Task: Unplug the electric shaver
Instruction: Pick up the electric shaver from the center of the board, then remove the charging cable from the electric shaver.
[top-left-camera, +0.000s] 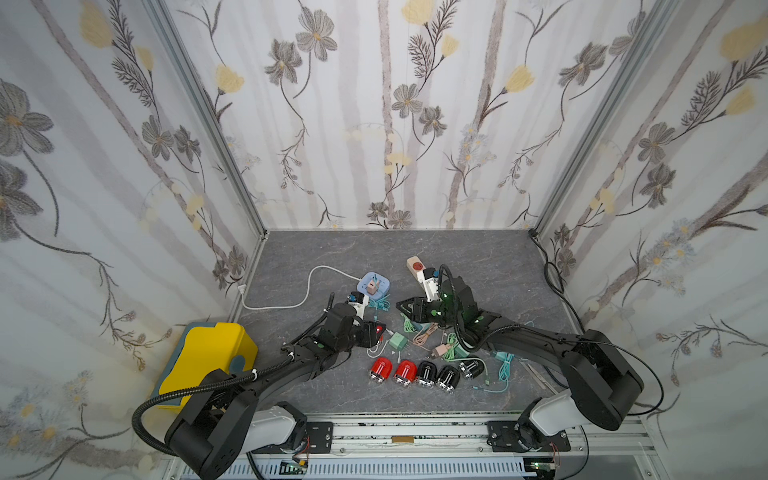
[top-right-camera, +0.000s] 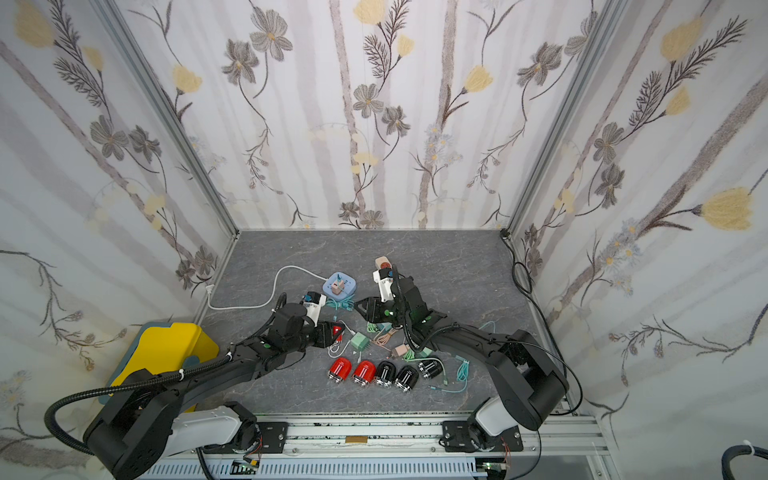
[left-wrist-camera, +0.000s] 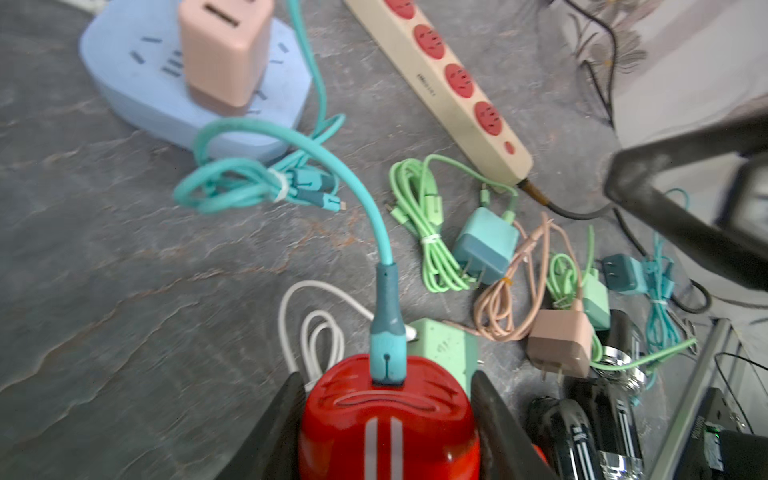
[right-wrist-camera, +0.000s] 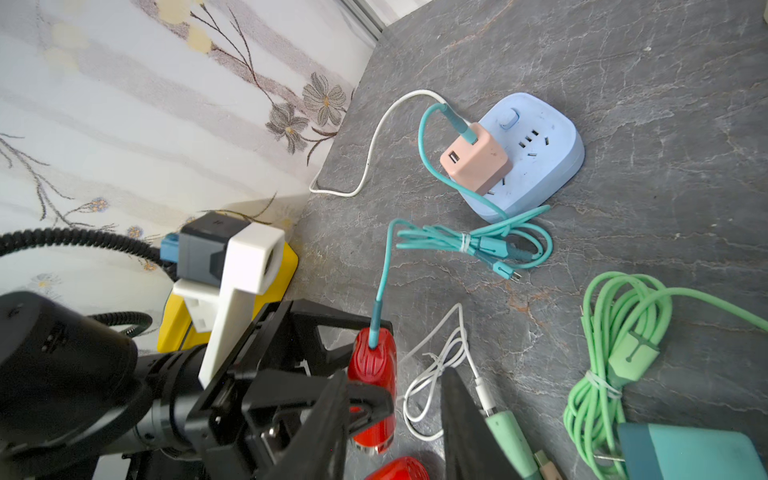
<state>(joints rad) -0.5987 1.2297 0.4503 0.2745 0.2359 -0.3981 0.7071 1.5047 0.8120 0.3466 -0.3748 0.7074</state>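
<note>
Shaver (left-wrist-camera: 386, 432) sits clamped in our left gripper (left-wrist-camera: 386, 378), its teal plug (left-wrist-camera: 386, 332) sticking straight out beyond the jaws; our right gripper (right-wrist-camera: 395, 374), jaws apart and empty, hovers beside it.

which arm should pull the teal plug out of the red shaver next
Right, most likely. The left gripper is clamped on the red shaver, so it is busy steadying it. The right gripper is free, jaws apart, close to the teal plug seated in the shaver's end.
</note>
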